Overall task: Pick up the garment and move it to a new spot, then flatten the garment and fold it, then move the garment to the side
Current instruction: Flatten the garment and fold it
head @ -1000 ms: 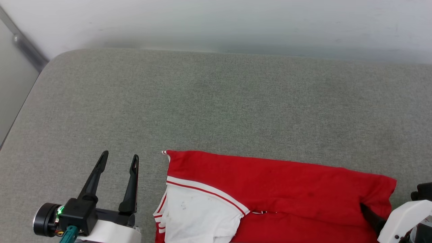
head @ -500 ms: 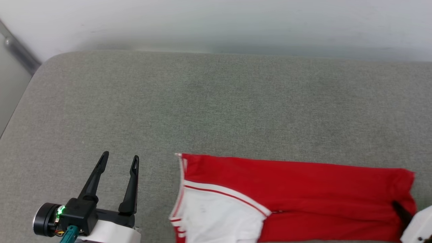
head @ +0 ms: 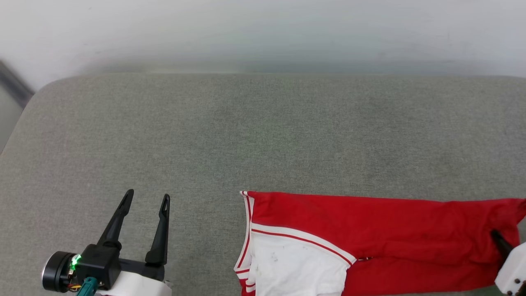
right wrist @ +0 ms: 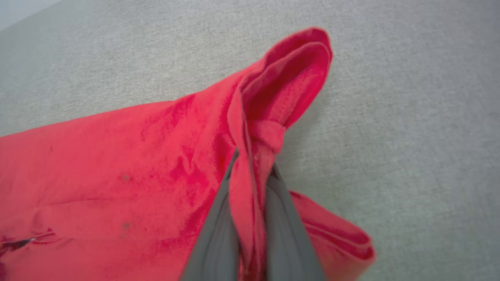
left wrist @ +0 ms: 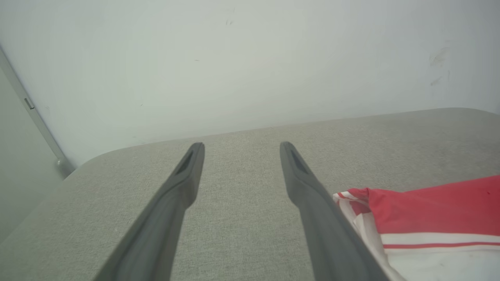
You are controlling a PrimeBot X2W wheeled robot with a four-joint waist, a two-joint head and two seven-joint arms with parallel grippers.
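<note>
My right end effector (right wrist: 254, 162) is pinching a bunched fold at the red end of the shirt (head: 370, 230), with the fingers pressed together on the cloth. My left end effector (head: 147, 194) is sitting spread and empty over the grey cushion (head: 263, 131), apart from the shirt to its right. The shirt is lying as a long band near the cushion's front edge, with the white sleeve (head: 296, 267) toward my left and the red body running right to my grip. Handling, as I am judging it: light, soft and limp. The cloth is peaking at the pinch and draping away, so it is likely to sag and drag rather than hold its shape. The stacked layers may slide apart under a one-corner pull. I am rating the stitched edge the safest hold. A second grip at the striped trim (head: 246, 230) by the sleeve would be sharing the load.
</note>
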